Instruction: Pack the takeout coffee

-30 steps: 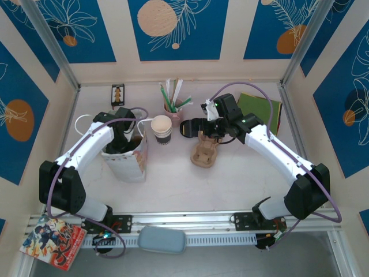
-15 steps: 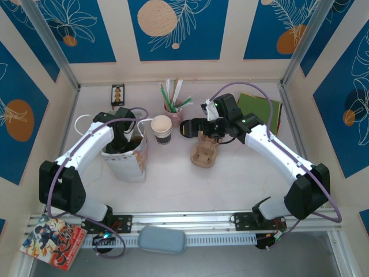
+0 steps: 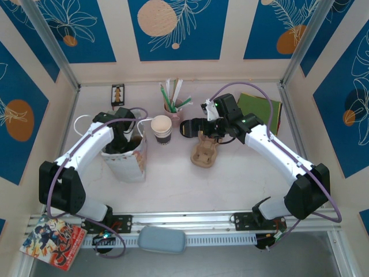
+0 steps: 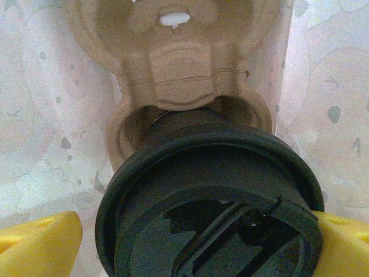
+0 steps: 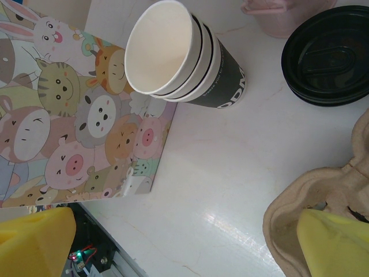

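The takeout coffee [image 4: 207, 190] shows its round black lid from above. It stands in one well of a brown pulp carrier [image 4: 173, 63] down inside the white paper bag [image 3: 131, 164]. My left gripper [image 4: 196, 245] is lowered into the bag and open. Its yellow fingers [image 4: 34, 245] straddle the lid: the left one stands a little off the rim, the right one against it. My right gripper [image 3: 209, 134] hangs open over a second pulp carrier [image 3: 204, 153] on the table, with nothing between its fingers [image 5: 334, 242].
A stack of lidless cups [image 3: 162, 130] stands just right of the bag. Loose black lids [image 3: 190, 128] lie beside the right gripper. At the back are a pink straw holder [image 3: 172, 105], green napkins [image 3: 259, 107] and a small dark card [image 3: 117, 92].
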`<state>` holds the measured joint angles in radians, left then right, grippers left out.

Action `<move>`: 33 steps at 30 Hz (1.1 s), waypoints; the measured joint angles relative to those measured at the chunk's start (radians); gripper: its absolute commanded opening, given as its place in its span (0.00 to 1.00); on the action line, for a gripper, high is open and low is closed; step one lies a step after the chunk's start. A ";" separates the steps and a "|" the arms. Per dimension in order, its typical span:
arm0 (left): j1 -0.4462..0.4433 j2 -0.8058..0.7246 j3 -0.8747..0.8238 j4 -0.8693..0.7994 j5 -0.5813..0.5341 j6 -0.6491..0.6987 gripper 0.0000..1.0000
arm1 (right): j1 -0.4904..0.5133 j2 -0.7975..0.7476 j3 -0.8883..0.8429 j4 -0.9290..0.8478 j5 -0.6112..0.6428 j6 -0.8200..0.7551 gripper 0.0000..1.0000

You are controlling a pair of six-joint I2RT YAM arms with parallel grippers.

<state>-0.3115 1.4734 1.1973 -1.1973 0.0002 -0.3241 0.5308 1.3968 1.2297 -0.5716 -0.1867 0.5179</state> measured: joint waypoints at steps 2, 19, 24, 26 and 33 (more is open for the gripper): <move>0.000 -0.001 0.000 0.000 -0.001 -0.002 0.96 | 0.000 0.000 0.000 0.000 0.000 0.000 0.99; 0.000 -0.006 -0.003 -0.003 -0.008 -0.011 0.96 | 0.000 0.000 0.000 0.000 0.000 0.007 0.99; 0.002 -0.010 -0.005 -0.003 -0.008 -0.011 0.96 | 0.000 0.000 0.000 0.000 0.000 0.007 0.99; 0.002 -0.013 -0.008 -0.004 -0.009 -0.011 0.96 | 0.000 0.000 0.000 0.000 0.000 0.007 0.99; 0.002 -0.014 -0.008 -0.006 -0.009 -0.011 0.96 | 0.006 0.000 0.000 0.000 0.000 0.007 0.99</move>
<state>-0.3092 1.4593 1.1889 -1.2030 -0.0090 -0.3351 0.5365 1.3968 1.2297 -0.5713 -0.1867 0.5251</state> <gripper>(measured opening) 0.961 0.991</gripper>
